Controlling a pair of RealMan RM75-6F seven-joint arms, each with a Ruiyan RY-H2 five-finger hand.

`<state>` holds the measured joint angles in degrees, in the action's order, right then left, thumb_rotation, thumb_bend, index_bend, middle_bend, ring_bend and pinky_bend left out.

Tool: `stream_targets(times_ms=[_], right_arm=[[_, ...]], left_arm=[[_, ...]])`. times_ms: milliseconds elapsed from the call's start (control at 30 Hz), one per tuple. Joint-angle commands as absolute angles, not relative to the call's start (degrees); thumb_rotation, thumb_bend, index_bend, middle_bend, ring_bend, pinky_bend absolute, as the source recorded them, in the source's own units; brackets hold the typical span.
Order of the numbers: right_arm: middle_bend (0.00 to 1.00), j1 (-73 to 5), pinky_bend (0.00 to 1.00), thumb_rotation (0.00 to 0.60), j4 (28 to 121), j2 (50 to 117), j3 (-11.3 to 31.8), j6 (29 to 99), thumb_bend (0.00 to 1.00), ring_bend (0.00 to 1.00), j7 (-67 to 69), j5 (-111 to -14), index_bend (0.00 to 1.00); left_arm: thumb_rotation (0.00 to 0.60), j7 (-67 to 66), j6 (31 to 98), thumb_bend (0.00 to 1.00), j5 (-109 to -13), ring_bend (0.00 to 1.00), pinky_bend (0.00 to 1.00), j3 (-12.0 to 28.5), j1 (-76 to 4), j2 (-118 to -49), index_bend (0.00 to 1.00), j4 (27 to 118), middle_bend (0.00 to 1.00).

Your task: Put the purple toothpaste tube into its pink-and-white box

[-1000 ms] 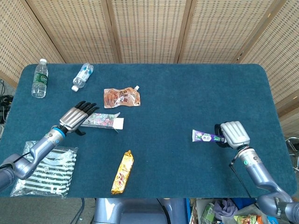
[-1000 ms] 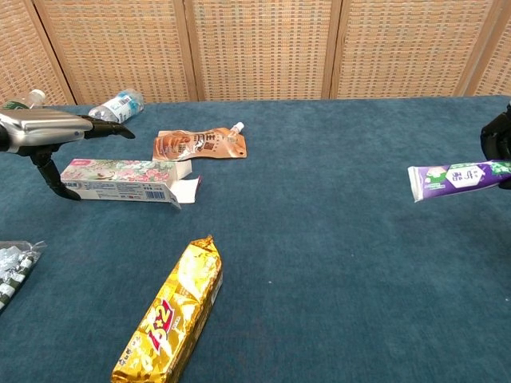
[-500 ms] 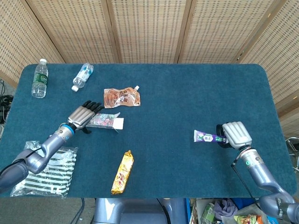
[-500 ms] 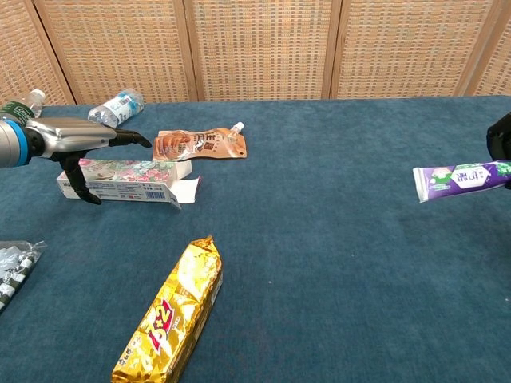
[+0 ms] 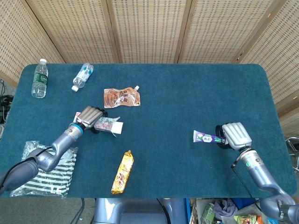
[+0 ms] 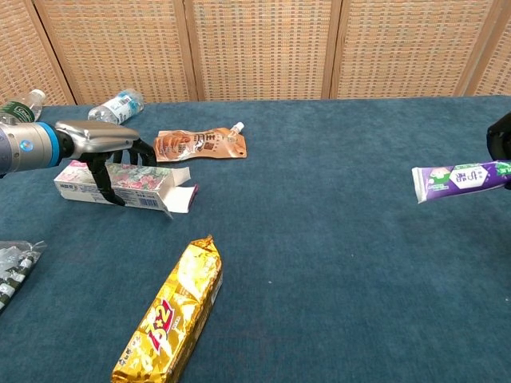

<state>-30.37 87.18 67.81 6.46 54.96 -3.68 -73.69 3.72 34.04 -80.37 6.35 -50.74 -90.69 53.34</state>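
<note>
Two clear plastic water bottles (image 5: 39,78) (image 5: 82,75) lie at upper left of the blue tabletop (image 5: 187,93), with one orange spouted pouch (image 5: 121,97), one gold snack bar (image 5: 122,171) and one striped bag (image 5: 49,170). Your right hand (image 5: 231,135) clamps the purple toothpaste tube (image 5: 205,137) at right, lying left-right, flat end leftward. Your left hand (image 5: 88,119) grips the pink-and-white box (image 5: 109,125), left of centre, open flap rightward.

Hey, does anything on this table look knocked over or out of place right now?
One water bottle lies tipped on its side at the far left, while the other bottle beside it lies on its side too. The pink-and-white box sits with its end flaps open.
</note>
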Motion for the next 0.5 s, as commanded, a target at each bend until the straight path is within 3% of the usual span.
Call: stream_targets(times_ms=[33,500], right_arm=[[0.67,-30.20,0.50,0.600,87.64,67.39,6.46,55.33,0.77,0.52,-3.61,-73.89,0.63],[0.67,-30.35,0.50,0.600,92.64,64.20,7.40,55.23,0.79,0.52,-4.06,-72.37,0.63]], left_arm=[[0.600,1.75,35.29,0.18,-79.47,0.36,0.40,6.77,-50.70,-90.52,0.43,53.80,0.40],[0.600,5.57,42.76,0.18,-85.28,0.38,0.40,7.53,-53.22,-85.33,0.47,59.67,0.42]])
